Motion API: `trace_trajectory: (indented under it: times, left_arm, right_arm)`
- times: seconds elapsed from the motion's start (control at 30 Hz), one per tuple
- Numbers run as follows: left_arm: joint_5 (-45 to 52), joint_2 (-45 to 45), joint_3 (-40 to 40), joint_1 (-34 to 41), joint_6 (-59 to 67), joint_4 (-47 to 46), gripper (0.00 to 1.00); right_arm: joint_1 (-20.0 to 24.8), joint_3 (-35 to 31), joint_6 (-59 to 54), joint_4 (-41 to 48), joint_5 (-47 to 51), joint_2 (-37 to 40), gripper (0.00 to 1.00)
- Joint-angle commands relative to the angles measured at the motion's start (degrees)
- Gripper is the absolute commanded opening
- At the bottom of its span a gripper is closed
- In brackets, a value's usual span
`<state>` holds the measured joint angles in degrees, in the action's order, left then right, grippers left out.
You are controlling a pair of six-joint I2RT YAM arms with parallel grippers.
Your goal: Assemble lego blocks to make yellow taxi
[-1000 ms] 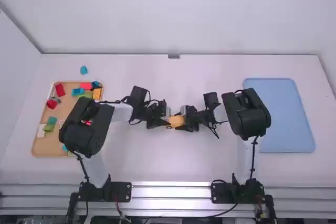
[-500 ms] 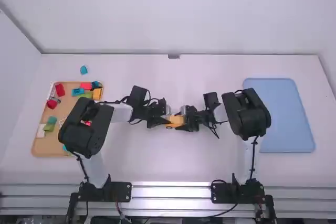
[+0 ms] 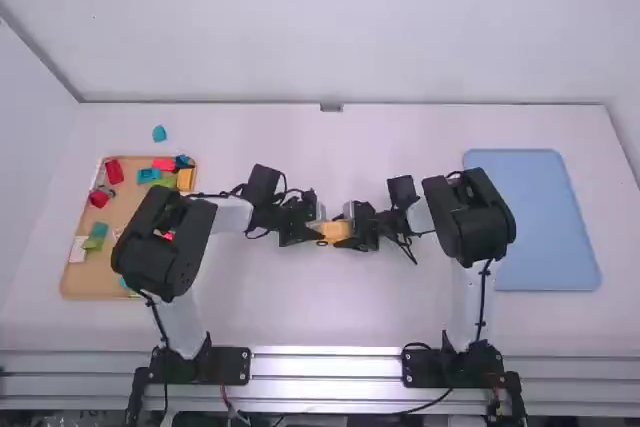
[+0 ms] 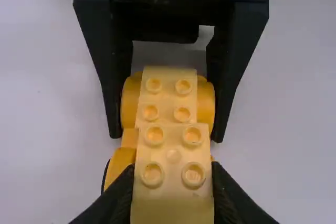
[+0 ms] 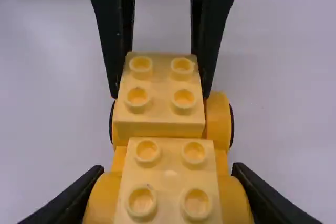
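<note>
One wheeled yellow plastic car (image 3: 335, 232) is at the middle of the white bench (image 3: 330, 307). The jaws of the left gripper (image 3: 318, 232) are clamped on its four-studded yellow plastic block (image 5: 159, 90), those of the right gripper (image 3: 352, 231) on the car's rounded sides.

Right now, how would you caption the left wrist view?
Left gripper and right gripper clasping a studded yellow block build from opposite ends.

Tray (image 3: 92, 277) — left side of table (image 3: 330, 317); blocks (image 3: 115, 171) lie in it. One loose block (image 3: 159, 134) lies beyond its far edge. Mat (image 3: 545, 222) — right side. Block assembly (image 3: 337, 231): between tray and mat.
</note>
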<state>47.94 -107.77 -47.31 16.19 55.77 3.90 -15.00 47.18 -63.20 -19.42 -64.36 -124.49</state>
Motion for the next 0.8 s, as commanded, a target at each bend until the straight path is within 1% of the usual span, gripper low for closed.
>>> trace_trajectory:
  times: [0.0,0.03,0.07,0.13,0.17,0.33,0.37,0.4,0.5,0.6,0.63,0.67,0.7,0.73,0.77]
  left_arm:
    - [-0.7,0.5,0.1,0.0,1.0,-0.2,0.39]
    - [-0.8,0.5,0.1,-0.1,1.0,0.1,0.45]
    - [-1.0,0.5,0.1,0.0,1.0,0.3,0.47]
    - [-1.1,0.5,0.1,0.0,1.1,0.4,0.45]
    - [-1.0,0.5,0.1,-0.1,1.0,0.7,0.42]
    - [-0.9,0.5,-0.1,0.0,1.0,1.4,0.16]
    - [-0.9,0.5,-0.1,0.1,1.0,1.4,0.16]
    - [-1.1,0.5,-0.1,0.2,1.1,1.5,0.11]
    - [-1.1,0.5,0.0,0.3,1.1,1.6,0.11]
    - [-1.8,0.5,0.0,0.3,1.1,1.6,0.14]
    - [-2.2,0.5,0.0,0.3,1.1,1.5,0.17]
    - [-2.4,0.5,0.0,0.3,1.0,1.5,0.27]
    - [-2.4,0.5,0.0,0.3,1.0,1.5,0.3]
    - [-2.4,0.5,0.0,0.3,1.0,1.5,0.4]
    - [-2.3,0.5,0.0,0.3,1.0,1.5,0.45]
  right_arm:
    - [-0.4,-0.3,0.3,0.6,1.0,-0.6,0.44]
    - [-0.4,-0.3,0.3,0.6,1.0,-0.6,0.44]
    - [-0.4,-0.3,0.3,0.6,0.9,-0.6,0.44]
    - [-0.4,-0.3,0.3,0.6,1.0,-0.6,0.44]
    - [-0.4,-0.3,0.3,0.6,1.0,-0.6,0.44]
    - [-0.4,-0.3,0.3,0.6,1.0,-0.6,0.44]
    - [-0.4,-0.3,0.3,0.6,1.0,-0.6,0.44]
    - [-0.4,-0.3,0.3,0.6,1.0,-0.6,0.44]
    - [-0.4,-0.3,0.3,0.6,0.9,-0.6,0.44]
    - [-0.4,-0.3,0.3,0.6,0.9,-0.6,0.44]
    - [-0.5,-0.3,0.3,0.6,1.0,-0.6,0.44]
    - [-0.5,-0.3,0.3,0.5,1.0,-0.6,0.44]
    - [-0.5,-0.3,0.3,0.5,1.0,-0.6,0.44]
    - [-0.5,-0.3,0.3,0.6,1.0,-0.6,0.44]
    - [-0.4,-0.3,0.4,0.6,1.0,-0.6,0.44]
